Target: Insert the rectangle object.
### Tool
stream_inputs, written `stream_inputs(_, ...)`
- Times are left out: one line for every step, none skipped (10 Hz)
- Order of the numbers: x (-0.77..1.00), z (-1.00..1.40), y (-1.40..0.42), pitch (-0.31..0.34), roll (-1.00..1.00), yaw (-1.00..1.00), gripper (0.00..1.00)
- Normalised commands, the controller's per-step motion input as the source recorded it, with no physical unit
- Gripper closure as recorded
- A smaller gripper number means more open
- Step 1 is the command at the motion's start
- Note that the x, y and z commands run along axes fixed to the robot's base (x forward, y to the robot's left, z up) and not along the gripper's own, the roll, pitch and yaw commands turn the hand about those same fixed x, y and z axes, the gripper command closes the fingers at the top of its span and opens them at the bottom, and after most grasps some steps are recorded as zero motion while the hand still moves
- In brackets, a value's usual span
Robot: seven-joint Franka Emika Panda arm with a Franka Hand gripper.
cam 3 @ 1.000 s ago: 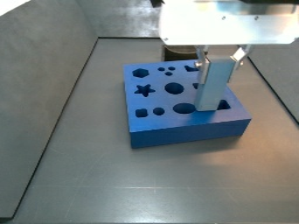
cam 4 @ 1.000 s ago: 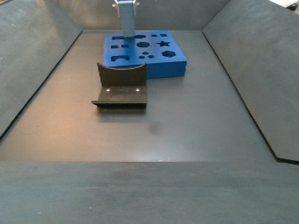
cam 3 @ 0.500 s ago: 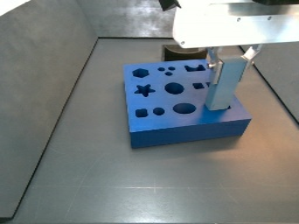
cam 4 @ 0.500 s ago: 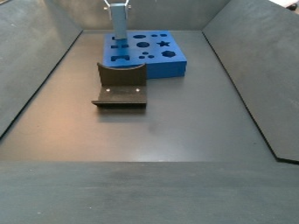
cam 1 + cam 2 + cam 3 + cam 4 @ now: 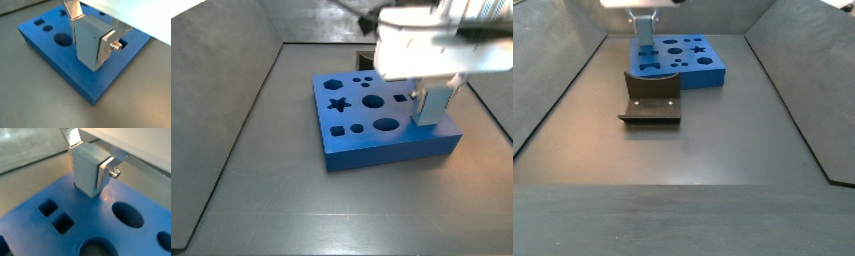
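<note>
My gripper [image 5: 92, 33] is shut on the rectangle object [image 5: 89, 44], a pale blue block that stands upright between the silver fingers [image 5: 109, 43]. The block's lower end meets the top of the blue board [image 5: 65, 62] near one edge and looks partly sunk into it. Both wrist views show this; the block [image 5: 85, 172] and board [image 5: 80, 225] also show in the wrist view with the square holes. In a side view the gripper [image 5: 434, 93] holds the block [image 5: 432, 106] at the board's [image 5: 385, 140] right end. In a side view the block [image 5: 645, 47] stands at the board's [image 5: 687, 70] left end.
The board has round, star, and square holes [image 5: 338, 103]. The dark fixture [image 5: 651, 100] stands on the floor just in front of the board. Grey walls [image 5: 225, 70] enclose the floor on the sides.
The gripper has come down with the block. The block was upright and higher over the board; now it still stands upright with less of it showing above the board.
</note>
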Motion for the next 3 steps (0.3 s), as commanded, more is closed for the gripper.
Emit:
stream_inputs(0.00,-0.61,-0.12,-0.074,-0.06,-0.16,1.00)
stream_inputs(0.09,0.00,-0.02,0.000,0.00,0.00,1.00)
stream_inputs(0.00,0.00,0.00,0.000,0.04,0.00,1.00)
